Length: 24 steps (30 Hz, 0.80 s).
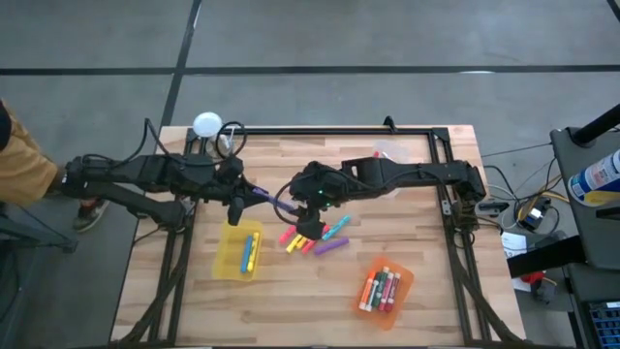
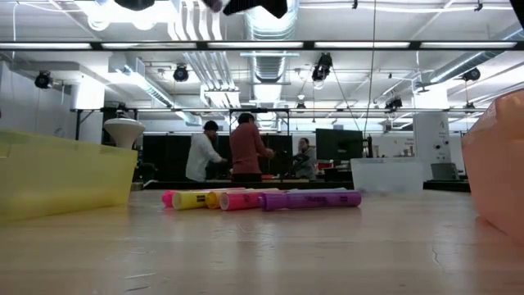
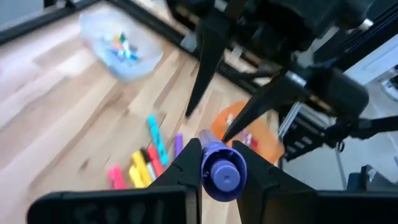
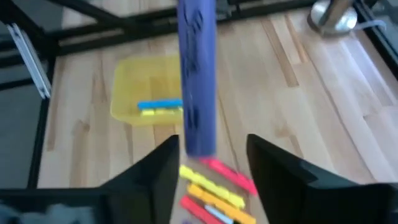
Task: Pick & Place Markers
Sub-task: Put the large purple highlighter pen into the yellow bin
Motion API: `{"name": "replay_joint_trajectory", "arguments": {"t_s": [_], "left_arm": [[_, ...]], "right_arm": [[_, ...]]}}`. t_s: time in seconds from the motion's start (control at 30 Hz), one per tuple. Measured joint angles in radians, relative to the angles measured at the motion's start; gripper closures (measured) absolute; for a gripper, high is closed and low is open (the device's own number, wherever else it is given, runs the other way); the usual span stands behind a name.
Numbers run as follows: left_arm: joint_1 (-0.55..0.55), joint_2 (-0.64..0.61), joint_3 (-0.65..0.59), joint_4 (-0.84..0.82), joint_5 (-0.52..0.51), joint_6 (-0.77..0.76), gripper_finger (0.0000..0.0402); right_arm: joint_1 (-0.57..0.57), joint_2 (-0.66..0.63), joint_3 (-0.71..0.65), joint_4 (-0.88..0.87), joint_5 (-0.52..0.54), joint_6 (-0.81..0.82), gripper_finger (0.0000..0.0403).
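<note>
A purple marker (image 4: pixel 198 81) hangs in the air between my two grippers above the table's middle. My left gripper (image 3: pixel 219 177) is shut on it. The marker's other end (image 4: pixel 199 140) stands between the spread fingers of my open right gripper (image 4: pixel 211 168), which do not touch it. In the high view my left gripper (image 1: pixel 239 194) sits left of my right gripper (image 1: pixel 298 206). Several loose markers (image 1: pixel 315 240) in pink, yellow, red, teal and purple lie flat on the table below them. My left gripper pinches the purple marker between its two fingers, by the sides of its rounded end (image 3: pixel 214 152). The marker runs forward along the fingers, toward my right gripper. It is lifted clear of the table.
A yellow bin (image 1: pixel 228 254) with a blue and a yellow marker stands near left. An orange bin (image 1: pixel 405 281) holding several markers stands near right. A clear bin (image 1: pixel 392 152) sits at the far edge. People stand in the room beyond the table (image 2: pixel 246 152).
</note>
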Motion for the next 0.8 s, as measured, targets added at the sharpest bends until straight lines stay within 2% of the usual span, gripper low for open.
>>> {"name": "replay_joint_trajectory", "arguments": {"t_s": [0.2, 0.43, 0.63, 0.8], "left_arm": [[0.0, 0.002, 0.0, -0.199, 0.029, -0.067, 0.0351], [-0.001, 0.025, -0.029, -0.488, 0.063, -0.195, 0.0351], [-0.006, 0.027, -0.159, -0.489, 0.301, -0.287, 0.0348], [-0.018, 0.03, -0.302, -0.445, 0.368, -0.307, 0.0344]], "right_arm": [[0.0, 0.0, -0.037, -0.046, 0.0, -0.029, 0.0169], [0.0, 0.0, -0.114, -0.046, 0.002, -0.02, 0.0155], [0.0, 0.0, -0.183, -0.045, 0.002, -0.002, 0.0163], [0.0, 0.0, -0.227, -0.046, 0.001, 0.018, 0.0168]]}}
